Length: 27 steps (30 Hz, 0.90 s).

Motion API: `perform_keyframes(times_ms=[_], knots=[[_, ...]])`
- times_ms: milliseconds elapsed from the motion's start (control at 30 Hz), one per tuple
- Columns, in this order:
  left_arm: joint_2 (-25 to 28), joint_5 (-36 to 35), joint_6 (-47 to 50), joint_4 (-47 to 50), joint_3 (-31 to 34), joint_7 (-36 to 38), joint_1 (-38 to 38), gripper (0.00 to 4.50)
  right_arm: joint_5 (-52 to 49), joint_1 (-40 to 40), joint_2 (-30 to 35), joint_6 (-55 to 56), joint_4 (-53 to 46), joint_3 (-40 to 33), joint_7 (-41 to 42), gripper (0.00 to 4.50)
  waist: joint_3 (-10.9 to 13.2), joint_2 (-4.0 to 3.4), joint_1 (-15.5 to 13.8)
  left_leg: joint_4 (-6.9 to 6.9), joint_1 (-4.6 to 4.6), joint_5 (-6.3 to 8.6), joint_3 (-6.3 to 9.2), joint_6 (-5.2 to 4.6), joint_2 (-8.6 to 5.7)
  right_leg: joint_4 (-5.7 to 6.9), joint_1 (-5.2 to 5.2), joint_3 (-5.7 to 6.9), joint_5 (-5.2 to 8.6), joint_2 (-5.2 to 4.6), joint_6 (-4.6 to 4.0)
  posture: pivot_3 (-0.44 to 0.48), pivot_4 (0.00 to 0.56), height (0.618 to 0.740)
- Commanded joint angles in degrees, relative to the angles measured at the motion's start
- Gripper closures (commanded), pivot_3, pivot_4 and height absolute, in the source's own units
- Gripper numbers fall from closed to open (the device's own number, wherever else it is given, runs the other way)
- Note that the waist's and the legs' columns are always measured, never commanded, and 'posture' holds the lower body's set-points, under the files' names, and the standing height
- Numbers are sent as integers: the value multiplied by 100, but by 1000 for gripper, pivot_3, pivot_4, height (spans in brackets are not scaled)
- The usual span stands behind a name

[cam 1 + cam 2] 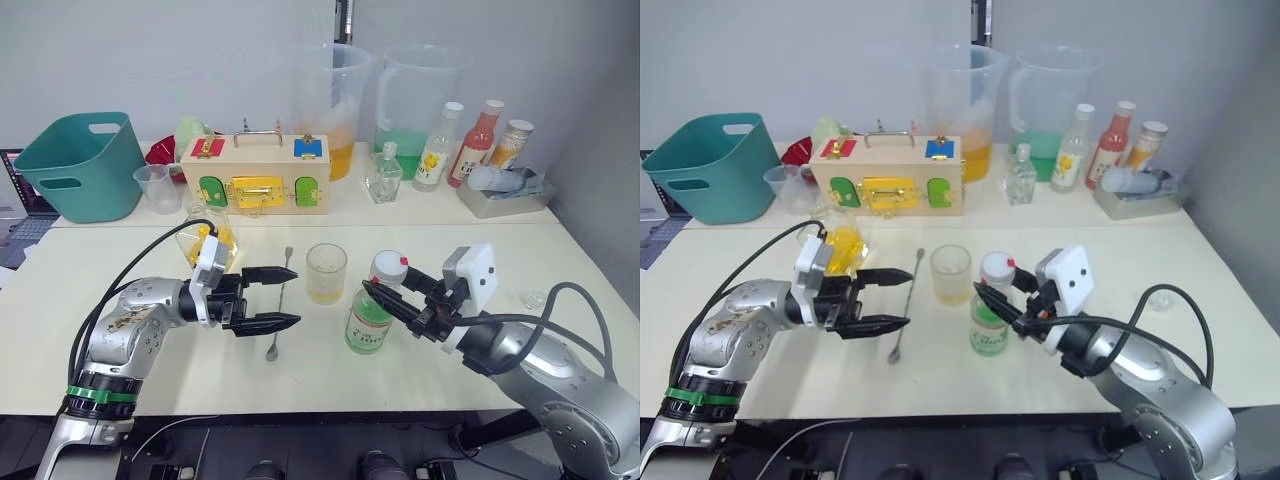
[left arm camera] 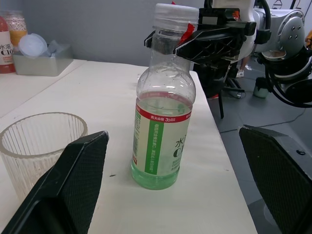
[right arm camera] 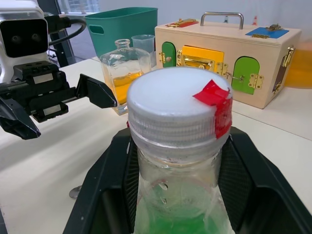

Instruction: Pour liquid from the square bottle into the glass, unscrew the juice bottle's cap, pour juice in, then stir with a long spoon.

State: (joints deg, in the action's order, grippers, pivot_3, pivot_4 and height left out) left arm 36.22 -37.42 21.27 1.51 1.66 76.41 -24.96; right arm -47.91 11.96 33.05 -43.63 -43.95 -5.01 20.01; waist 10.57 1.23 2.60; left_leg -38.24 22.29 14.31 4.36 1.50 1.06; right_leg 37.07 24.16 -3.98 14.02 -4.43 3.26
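While the right hand (image 1: pixel 384 287) pinches the juice bottle (image 1: pixel 369 322) at its neck, the left hand (image 1: pixel 285 297) hangs spread, holding nothing.

Mid-counter (image 1: pixel 120 330), the juice bottle stands just beside the glass (image 1: pixel 326 273); gripping the neck firmly would help as the cap (image 3: pixel 178 105) is turned off. Square bottle (image 1: pixel 207 238) sits behind the left hand, long spoon (image 1: pixel 279 303) lying flat below its fingers. Wooden box (image 1: pixel 255 177) and tall jugs (image 1: pixel 420 95) stand well back, obstructing nothing.

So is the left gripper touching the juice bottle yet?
Apart: left wrist view shows the open left gripper with table visible between each finger and the juice bottle.
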Motion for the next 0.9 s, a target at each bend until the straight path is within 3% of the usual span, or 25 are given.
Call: perform_keyframes(times_ms=[33,100,167,333,600,900], knots=[[35,-85,-68,338,239,-114,152,0,-492,295,283,-35,166,-278,561,788,0,0,-12,0,0,0,-2,0,0,0,0,-1,0,-1,0,0,150,731],[77,-107,-55,460,324,-186,263,0,-473,414,627,56,480,-419,1087,47,0,0,-16,0,0,0,2,0,1,0,-1,1,0,1,0,0,150,731],[100,-123,-21,592,395,-276,354,0,-539,547,878,94,872,-611,1516,47,1,2,-25,0,1,0,0,0,-1,-2,-3,0,0,-2,0,0,150,731],[204,-329,115,888,790,-520,620,0,-70,1115,1613,773,1966,-260,3645,47,2,3,-26,0,0,0,-3,0,1,-9,-5,0,1,0,1,0,150,731],[488,-475,208,1631,1274,-852,1424,0,903,2317,1193,2120,4165,636,5898,47,2,3,-2,1,-4,0,-9,0,4,-5,-1,-1,1,-1,0,0,150,731],[768,-899,503,2302,1881,-1110,2200,0,1478,3348,554,2651,5688,1087,7048,47,3,2,-22,1,-3,0,-6,1,2,0,1,1,0,-5,-1,0,150,731]])
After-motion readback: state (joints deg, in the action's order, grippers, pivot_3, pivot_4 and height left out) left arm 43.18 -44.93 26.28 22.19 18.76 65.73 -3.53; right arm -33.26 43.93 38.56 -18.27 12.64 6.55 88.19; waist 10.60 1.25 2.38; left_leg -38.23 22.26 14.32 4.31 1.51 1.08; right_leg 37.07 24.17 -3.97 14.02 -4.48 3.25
